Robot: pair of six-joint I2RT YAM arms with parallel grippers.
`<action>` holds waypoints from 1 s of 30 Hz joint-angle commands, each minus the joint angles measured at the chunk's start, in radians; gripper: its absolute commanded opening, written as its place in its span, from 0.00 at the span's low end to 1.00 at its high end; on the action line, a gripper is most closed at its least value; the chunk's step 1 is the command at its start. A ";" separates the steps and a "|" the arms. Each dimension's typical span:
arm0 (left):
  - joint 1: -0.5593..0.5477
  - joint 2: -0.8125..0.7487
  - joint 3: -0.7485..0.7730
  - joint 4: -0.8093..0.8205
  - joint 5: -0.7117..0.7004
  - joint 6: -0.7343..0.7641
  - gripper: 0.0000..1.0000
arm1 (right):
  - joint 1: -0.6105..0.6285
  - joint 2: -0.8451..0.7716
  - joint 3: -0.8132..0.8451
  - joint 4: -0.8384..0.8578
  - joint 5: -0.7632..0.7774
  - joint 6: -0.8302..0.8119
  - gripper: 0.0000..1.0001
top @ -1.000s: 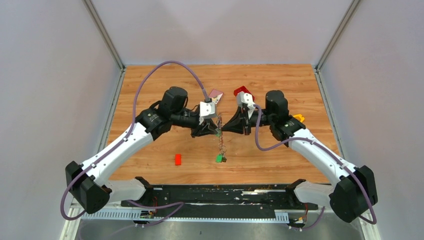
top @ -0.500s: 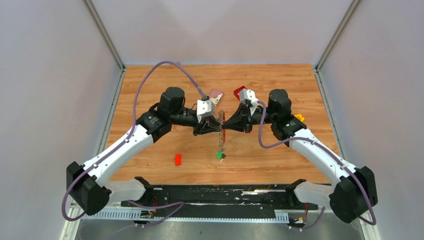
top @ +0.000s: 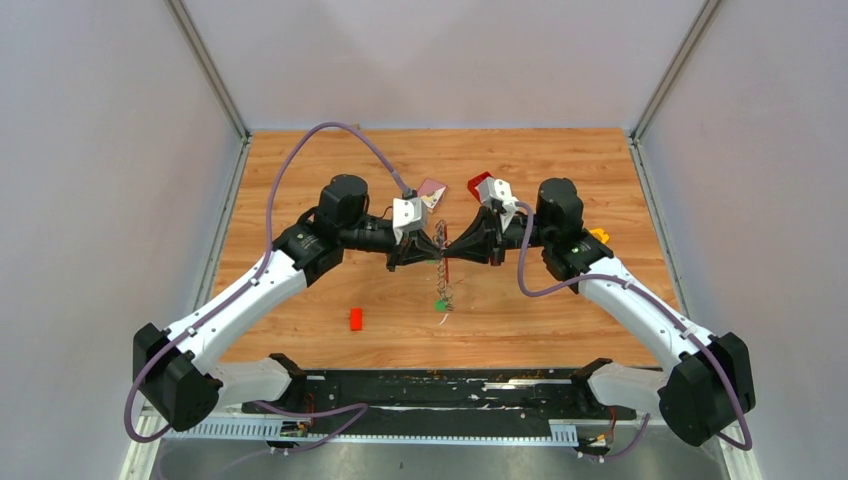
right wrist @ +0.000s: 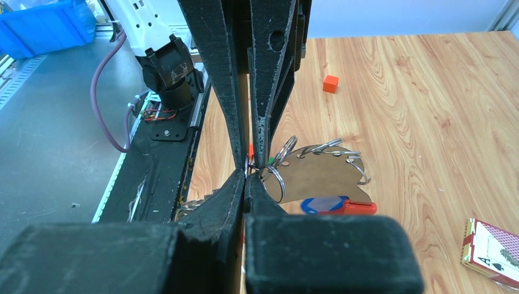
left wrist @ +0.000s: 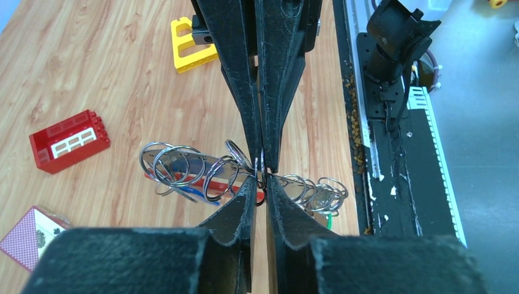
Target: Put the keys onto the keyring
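Both grippers meet tip to tip above the middle of the table. From that point the keyring (top: 443,280), a chain of silver rings, hangs down with a green key (top: 439,304) at its low end. My left gripper (top: 430,249) is pinched on one ring (left wrist: 261,179), with only a thin slit between its fingers. My right gripper (top: 452,249) is shut on a ring at the same spot (right wrist: 246,176). In the left wrist view the keyring's loops (left wrist: 183,168) fan out to both sides. A blue key (right wrist: 323,204) and a red piece (right wrist: 358,208) lie under the rings.
A small red block (top: 356,318) lies on the wood left of the chain. Behind the grippers are a red brick (left wrist: 68,139), a playing card (left wrist: 30,236) and a yellow frame (left wrist: 193,43). An orange cube (right wrist: 330,84) sits further off. The black base rail (top: 440,390) runs along the near edge.
The chain has been drawn upward, so the green key at its end hangs higher. My left gripper's fingers have narrowed onto a ring. The right gripper stayed shut.
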 commanded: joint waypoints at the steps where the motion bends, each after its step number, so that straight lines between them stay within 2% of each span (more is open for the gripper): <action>1: 0.002 -0.008 0.023 0.035 0.014 -0.033 0.13 | -0.004 -0.006 0.004 0.032 -0.016 -0.024 0.00; 6: 0.002 -0.002 0.029 0.029 0.006 -0.047 0.00 | -0.004 -0.006 0.002 0.019 -0.002 -0.042 0.00; 11: 0.002 0.002 0.041 -0.006 -0.050 -0.049 0.00 | -0.004 -0.006 0.003 -0.018 0.019 -0.089 0.01; 20: -0.028 0.040 0.126 -0.219 -0.157 0.054 0.00 | -0.003 -0.009 0.033 -0.113 0.042 -0.173 0.32; 30: -0.098 0.056 0.198 -0.330 -0.270 0.110 0.00 | 0.022 0.009 0.033 -0.156 0.028 -0.224 0.33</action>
